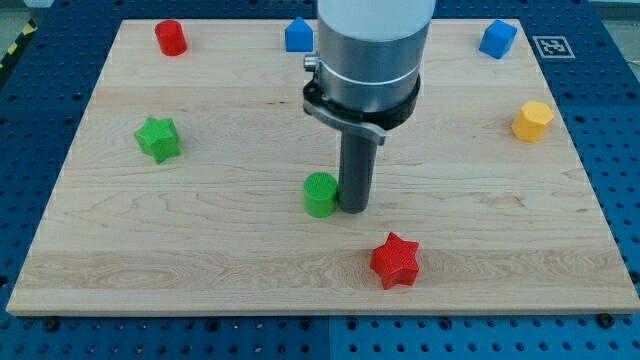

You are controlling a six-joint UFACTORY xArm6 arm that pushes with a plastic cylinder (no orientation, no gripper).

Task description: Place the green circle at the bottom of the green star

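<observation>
— Where is your tip right now?

— My tip sits on the wooden board, touching the right side of the green circle, near the board's middle.

— Any jaws to report?

— None; the arm ends in a plain rod, so there is nothing to open or close.

— And the green star?

— The green star lies well apart, toward the view's left and higher up than the circle. A red star sits below my tip, to the right.
</observation>
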